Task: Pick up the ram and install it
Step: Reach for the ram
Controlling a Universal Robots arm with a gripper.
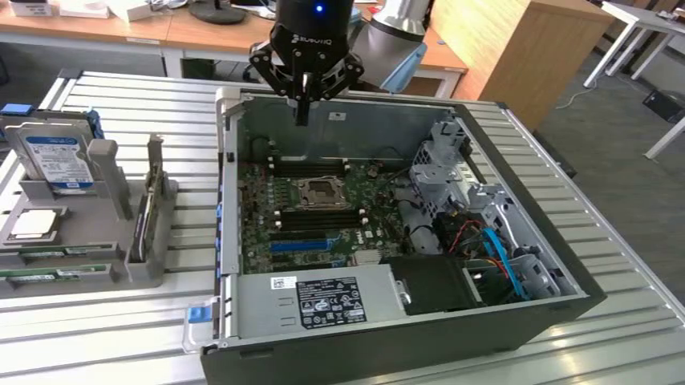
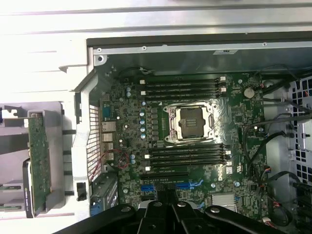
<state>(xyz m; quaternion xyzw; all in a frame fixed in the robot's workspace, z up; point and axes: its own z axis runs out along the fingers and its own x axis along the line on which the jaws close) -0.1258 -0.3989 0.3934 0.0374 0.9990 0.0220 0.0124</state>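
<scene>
The ram (image 1: 56,273) is a thin green stick lying flat in the front of a grey holder (image 1: 102,241) at the exterior view's left, with a second green stick (image 1: 48,253) just behind it. My gripper (image 1: 304,119) hangs over the motherboard in the open computer case (image 1: 230,200), well away from the ram. Its dark fingers are shut with nothing between them. In the wrist view the gripper (image 2: 165,202) looks down on the green motherboard (image 2: 243,161), where black memory slots (image 2: 187,156) lie on either side of the processor socket (image 2: 190,122).
The holder also carries a blue-labelled hard drive (image 1: 59,160), a square chip (image 1: 32,224) and an upright card (image 1: 144,216). A power supply (image 1: 321,301), drive cages (image 1: 439,168) and cables (image 1: 492,249) crowd the case's near and right sides. Everything rests on a slatted metal table (image 1: 107,337).
</scene>
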